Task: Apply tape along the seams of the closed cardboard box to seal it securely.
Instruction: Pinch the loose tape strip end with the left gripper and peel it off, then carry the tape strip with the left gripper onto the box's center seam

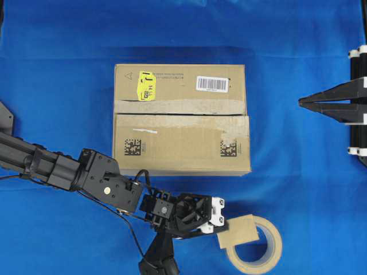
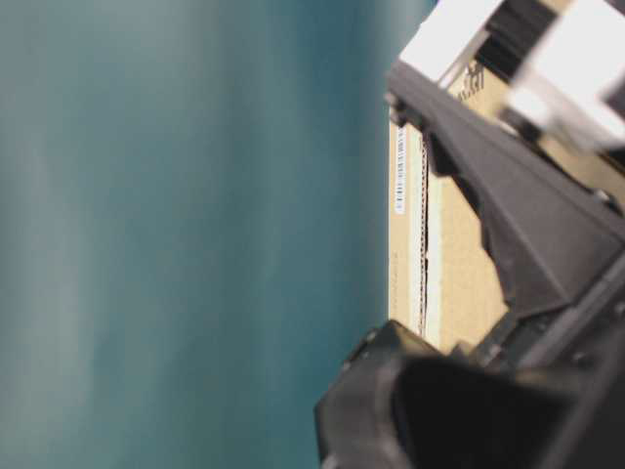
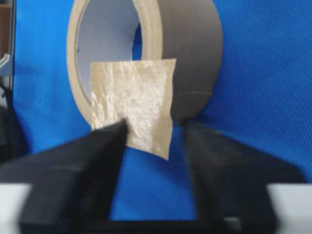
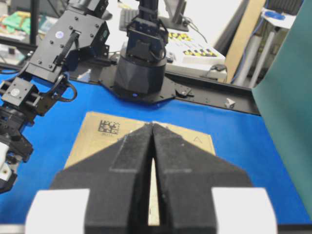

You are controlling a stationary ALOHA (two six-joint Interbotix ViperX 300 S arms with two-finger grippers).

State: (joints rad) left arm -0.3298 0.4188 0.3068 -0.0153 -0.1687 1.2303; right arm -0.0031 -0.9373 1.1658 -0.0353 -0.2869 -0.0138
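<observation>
Tape [image 1: 238, 231], a small tan-brown square, stands off the side of the cream tape roll [image 1: 259, 246] near the bottom edge of the blue cloth [image 1: 57, 86], below and to the right of the cardboard box [image 1: 181, 127] and apart from it. In the left wrist view the piece [image 3: 132, 109] hangs in front of the roll [image 3: 190, 53], its upper part against the roll's rim and its lower edge down between the two black fingers [image 3: 78, 161].

The left gripper [image 1: 213, 220] reaches in from the lower left, its tip right at the near edge of the piece. Its jaws stand partly apart; the left finger overlaps the lower left corner of the piece, while blue cloth shows between the piece and the other finger. The piece is not pinched.

The box lies flat in the middle of the cloth, flaps closed. The seams [image 1: 180, 114] run straight across its top from left to right, with a pale worn strip just above. A yellow sticker [image 1: 146, 86] and a white barcode label [image 1: 212, 83] sit on the far flap, and two black square codes on the near flap.

The right gripper [image 1: 300, 102] hovers at the right edge, well clear of the box, pointing toward it. Its fingers [image 4: 126, 161] are nearly together with nothing between them.
</observation>
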